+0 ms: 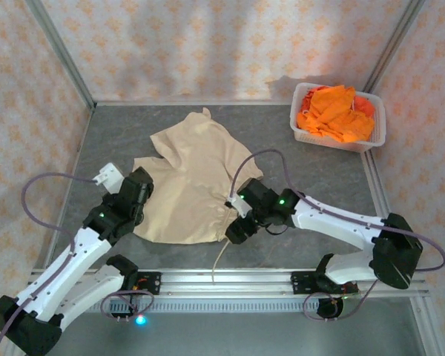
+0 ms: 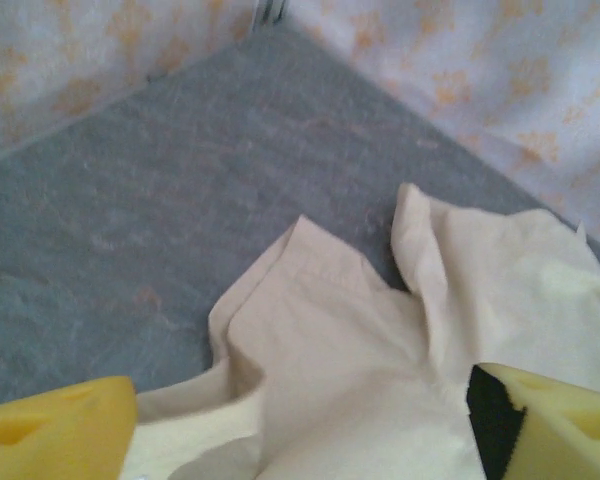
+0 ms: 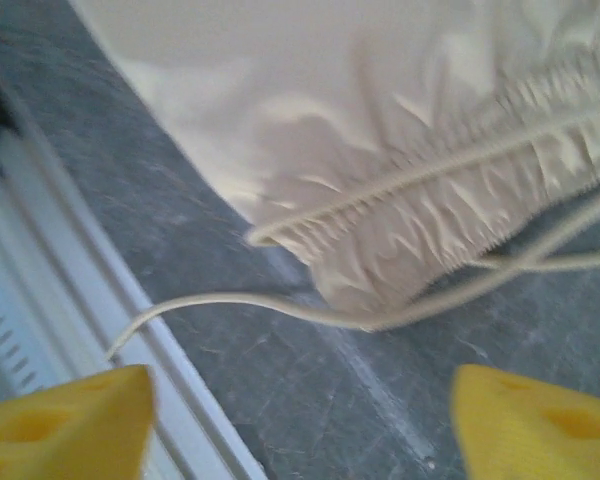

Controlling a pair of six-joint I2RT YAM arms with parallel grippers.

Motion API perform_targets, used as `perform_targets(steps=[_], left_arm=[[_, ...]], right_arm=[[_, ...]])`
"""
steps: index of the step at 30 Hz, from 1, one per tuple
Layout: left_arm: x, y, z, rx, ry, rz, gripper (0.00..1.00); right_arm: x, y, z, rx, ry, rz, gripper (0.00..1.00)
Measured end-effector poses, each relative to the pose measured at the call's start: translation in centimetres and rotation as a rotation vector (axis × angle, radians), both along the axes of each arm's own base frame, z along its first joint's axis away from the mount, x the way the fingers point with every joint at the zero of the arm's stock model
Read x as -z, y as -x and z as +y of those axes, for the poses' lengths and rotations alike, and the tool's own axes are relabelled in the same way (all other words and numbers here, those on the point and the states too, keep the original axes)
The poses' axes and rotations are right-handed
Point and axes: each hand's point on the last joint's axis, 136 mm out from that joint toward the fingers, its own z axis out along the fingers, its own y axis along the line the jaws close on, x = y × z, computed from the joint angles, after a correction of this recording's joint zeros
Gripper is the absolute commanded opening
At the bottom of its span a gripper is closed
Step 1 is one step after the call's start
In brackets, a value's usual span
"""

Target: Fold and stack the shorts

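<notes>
The beige shorts lie spread and rumpled in the middle of the grey table. My left gripper is at their left edge, open, its yellow fingers wide apart over the cloth. My right gripper hovers at the near right corner by the gathered waistband, open with bare table between its fingers. A pale drawstring trails from the waistband toward the table's front edge. Orange shorts are heaped in the basket at the back right.
The white mesh basket stands in the far right corner. A metal rail runs along the near edge, and the drawstring end reaches it. Patterned walls close in the table on three sides.
</notes>
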Motion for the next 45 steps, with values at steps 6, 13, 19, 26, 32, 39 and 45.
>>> perform_targets(steps=[6, 13, 19, 26, 32, 39, 45], left_arm=[[0.6, -2.2, 1.2, -0.039, 0.007, 0.101, 0.9], [7.2, -4.8, -0.5, 0.032, 0.087, 0.325, 0.97], [10.0, -6.7, -3.3, 0.132, 0.196, 0.357, 1.0], [14.5, -5.9, -4.1, 0.149, 0.236, 0.421, 1.0], [16.5, -5.1, -4.1, 0.141, 0.253, 0.459, 1.0], [13.3, -5.7, -4.5, 0.162, 0.292, 0.344, 1.0], [8.5, -7.2, -5.7, 0.239, 0.346, 0.209, 1.0]], right_arm=[[-5.5, -3.8, 1.9, 0.131, -0.157, -0.118, 0.99], [-2.9, -14.9, 1.5, 0.532, -0.148, -0.035, 0.99], [3.3, -19.1, 0.4, 0.711, -0.065, 0.107, 0.99], [6.9, -22.7, -0.5, 0.8, -0.027, 0.184, 0.99], [7.3, -27.4, -2.7, 0.834, 0.051, 0.124, 0.99], [7.3, -32.0, -7.0, 0.866, 0.168, 0.052, 0.99], [4.4, -30.3, -7.5, 0.844, 0.102, 0.053, 0.99]])
